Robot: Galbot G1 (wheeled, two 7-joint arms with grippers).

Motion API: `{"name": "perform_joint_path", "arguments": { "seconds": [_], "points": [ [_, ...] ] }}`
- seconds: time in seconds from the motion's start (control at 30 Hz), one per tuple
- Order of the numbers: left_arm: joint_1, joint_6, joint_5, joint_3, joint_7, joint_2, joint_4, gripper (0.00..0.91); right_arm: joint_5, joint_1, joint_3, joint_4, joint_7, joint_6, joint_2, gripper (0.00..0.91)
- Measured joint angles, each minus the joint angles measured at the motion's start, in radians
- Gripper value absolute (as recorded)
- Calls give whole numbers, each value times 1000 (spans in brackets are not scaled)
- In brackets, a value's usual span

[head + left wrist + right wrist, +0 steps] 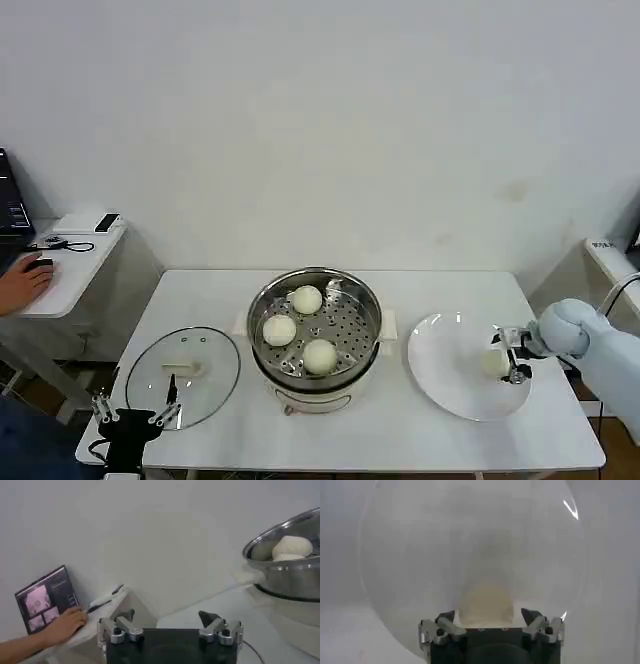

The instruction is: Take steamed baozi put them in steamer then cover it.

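Plain white wall [320, 120] behind the white table [200, 300]; small white side desk [70, 270] at left.

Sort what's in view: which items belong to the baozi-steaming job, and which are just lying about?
Part of the job:
- steamer, three baozi on its tray
- fourth baozi on the white plate, right gripper around it
- glass cover flat on the table, near the left gripper

Lying about:
- side desk with a laptop
- a person's hand on a mouse
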Motion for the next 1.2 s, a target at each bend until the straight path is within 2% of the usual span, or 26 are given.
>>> {"name": "perform_joint_path", "arguments": {
  "seconds": [0.43,0.83,1.2],
  "points": [
    [2,0,0,1,0,1,-4,907,-2,11,-11,-2,-34,-16,-6,584],
    [8,-3,-1,1,-1,0,-11,907,21,60,-37,7,-76,-26,-27,574],
    [3,-1,0,-1,-1,1,-21,907,99,190,-104,64,-73,-59,-57,574]
  ]
}}
